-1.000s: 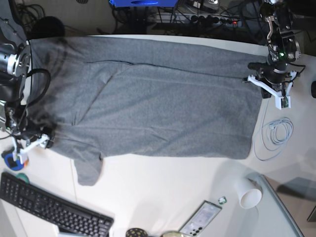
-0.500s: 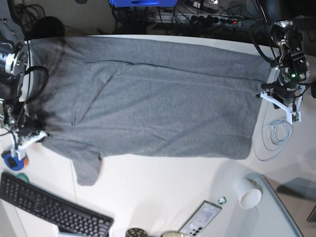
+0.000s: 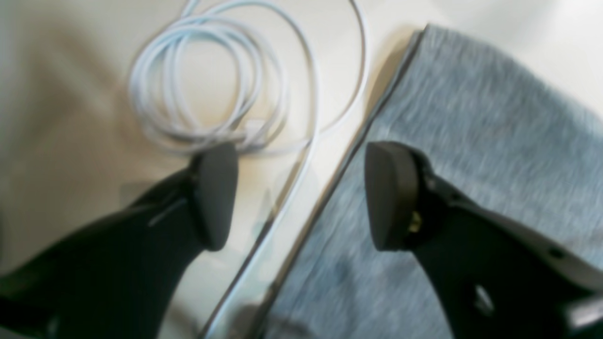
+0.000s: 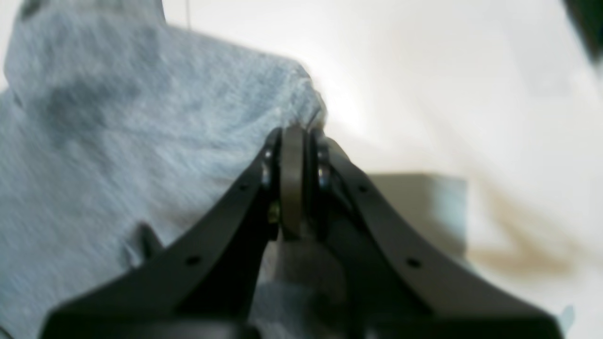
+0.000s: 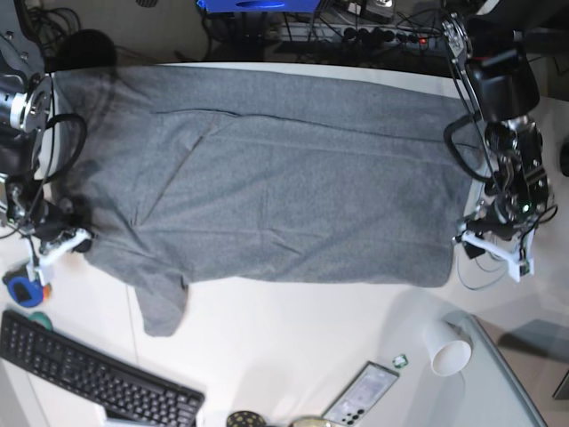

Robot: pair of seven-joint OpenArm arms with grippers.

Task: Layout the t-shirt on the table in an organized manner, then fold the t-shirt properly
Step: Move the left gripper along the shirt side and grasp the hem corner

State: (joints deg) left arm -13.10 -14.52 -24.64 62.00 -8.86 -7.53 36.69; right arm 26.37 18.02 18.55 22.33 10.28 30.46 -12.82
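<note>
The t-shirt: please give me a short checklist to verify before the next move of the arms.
1. The t-shirt lies spread on the table: ok.
2. Right end effector shut on the shirt's edge: ok.
3. Left end effector open, straddling the hem: ok.
4. Left end effector gripping fabric: not ok, nothing is held yet.
5. White cable away from the left fingers: not ok, it lies right beside one.
6. Lower sleeve flat: ok.

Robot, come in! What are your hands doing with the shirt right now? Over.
Left gripper open, straddling the t-shirt hem. Right gripper shut on the t-shirt edge. Shirt flat on the table. White cable beside left gripper.
</note>
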